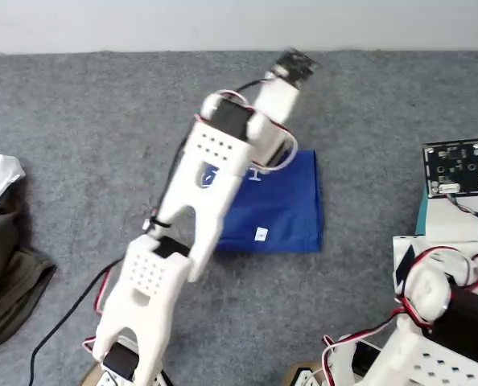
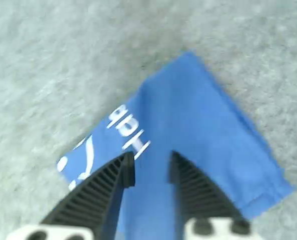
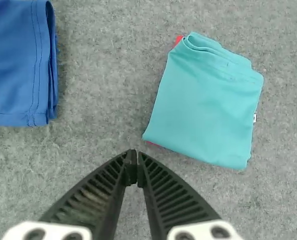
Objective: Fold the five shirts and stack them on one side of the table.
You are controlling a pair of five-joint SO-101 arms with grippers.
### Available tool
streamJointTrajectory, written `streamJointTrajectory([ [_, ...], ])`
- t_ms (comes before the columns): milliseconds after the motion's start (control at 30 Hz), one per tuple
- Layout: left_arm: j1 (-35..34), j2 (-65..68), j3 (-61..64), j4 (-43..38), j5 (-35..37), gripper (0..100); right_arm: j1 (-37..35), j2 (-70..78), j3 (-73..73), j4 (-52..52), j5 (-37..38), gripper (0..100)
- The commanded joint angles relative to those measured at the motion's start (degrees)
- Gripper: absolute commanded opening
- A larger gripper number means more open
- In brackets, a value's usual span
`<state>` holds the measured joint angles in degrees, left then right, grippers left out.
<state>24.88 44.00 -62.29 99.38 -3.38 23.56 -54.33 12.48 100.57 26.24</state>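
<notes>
Grey carpet (image 2: 38, 50) bears folded blue shirt (image 2: 198, 115) under left claw (image 2: 152, 167), jaws apart

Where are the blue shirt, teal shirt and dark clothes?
blue shirt (image 1: 283, 205), high view, its bare middle
teal shirt (image 3: 208, 105), right wrist view, its middle
dark clothes (image 1: 6, 269), high view, the heap's middle

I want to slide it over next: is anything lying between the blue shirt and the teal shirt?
Nothing lies on the carpet between the blue shirt and the teal shirt; the right arm's shut jaws hang beside that gap.
</notes>
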Motion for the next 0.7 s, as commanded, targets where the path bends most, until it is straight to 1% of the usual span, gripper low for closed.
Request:
streamJointTrajectory([
  [0, -1.67, -8.44, 12.53, 1.23, -3.25, 2, 0.48, -0.22, 0.09, 1.71, 0.53, 1.3],
  [100, -1.23, -12.4, 23.6, 1.14, -3.78, 1, 0.4, -0.22, 0.18, 1.1, 0.53, 1.3],
  [200, -0.09, -14.95, 30.73, 1.05, -3.87, 1, 0.4, -0.22, 0.18, 0.04, 0.53, 1.3],
  [467, -1.14, -15.03, 41.45, 0.97, -3.6, 1, 0.4, -0.22, 0.26, -0.66, 0.53, 1.3],
  [567, -0.53, -13.89, 46.55, -0.09, -2.99, 1, 0.4, -0.22, 0.26, -0.66, 0.53, 1.3],
  [667, -1.32, -12.4, 48.04, -0.88, -2.37, 1, 0.4, -0.22, 0.26, -0.75, 0.53, 1.3],
])
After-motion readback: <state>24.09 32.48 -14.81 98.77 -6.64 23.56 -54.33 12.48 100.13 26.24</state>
